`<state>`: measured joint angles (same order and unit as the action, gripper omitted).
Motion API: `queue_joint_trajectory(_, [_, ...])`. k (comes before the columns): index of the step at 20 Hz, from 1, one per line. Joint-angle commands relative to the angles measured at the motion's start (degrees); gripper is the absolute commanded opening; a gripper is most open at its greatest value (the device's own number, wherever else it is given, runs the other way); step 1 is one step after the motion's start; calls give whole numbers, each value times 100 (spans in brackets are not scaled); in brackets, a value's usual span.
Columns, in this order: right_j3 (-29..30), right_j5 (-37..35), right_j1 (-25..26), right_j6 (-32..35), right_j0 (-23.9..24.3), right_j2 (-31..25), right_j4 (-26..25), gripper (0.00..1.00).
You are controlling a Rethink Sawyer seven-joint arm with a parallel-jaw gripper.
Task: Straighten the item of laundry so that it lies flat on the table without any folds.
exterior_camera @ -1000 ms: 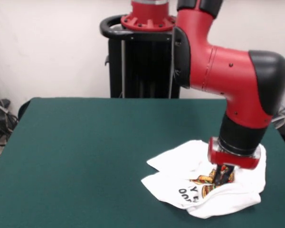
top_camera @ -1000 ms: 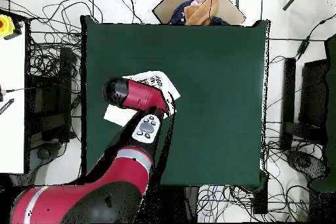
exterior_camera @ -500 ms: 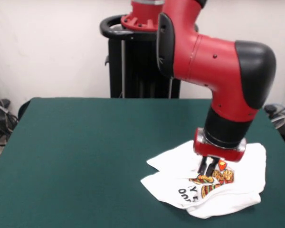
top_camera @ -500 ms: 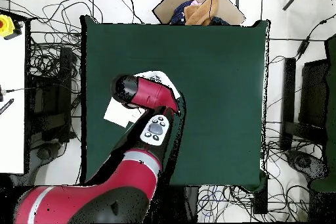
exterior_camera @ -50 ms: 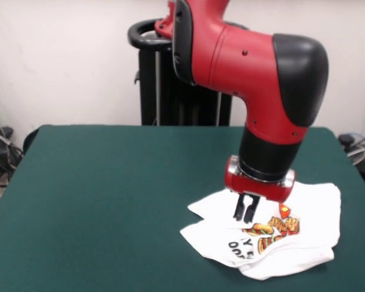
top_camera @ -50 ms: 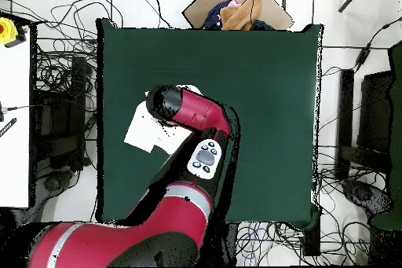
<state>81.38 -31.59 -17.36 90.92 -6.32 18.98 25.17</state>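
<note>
The item of laundry [exterior_camera @ -50 ms: 310, 207], a white T-shirt with burger prints and black letters, lies crumpled with folded edges near the front right of the green table [exterior_camera @ -50 ms: 109, 194]. My gripper [exterior_camera @ -50 ms: 244, 210] hangs just above the shirt's left part, its two dark fingers slightly apart and holding nothing. In the overhead view my arm covers most of the item of laundry [top_camera @ -50 ms: 141, 133]; only its white edges show on the table [top_camera @ -50 ms: 267, 84], and the gripper is hidden under the wrist.
An open cardboard box [top_camera @ -50 ms: 235, 9] with cloth stands beyond one edge of the table. Cables lie on the floor all round. The shirt sits close to the table's right and front edges in the front view.
My gripper has lifted off the shirt's printed middle and moved left. The shirt's right side still lies as it did a second ago.
</note>
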Motion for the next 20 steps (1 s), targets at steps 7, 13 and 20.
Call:
queue_joint_trajectory(7, [1320,275,-217,709,-63,-697,-586,0])
queue_joint_trajectory(13, [1781,572,-244,694,48,-940,-736,0])
queue_joint_trajectory(20, [1897,2172,422,923,325,-1476,-941,0])
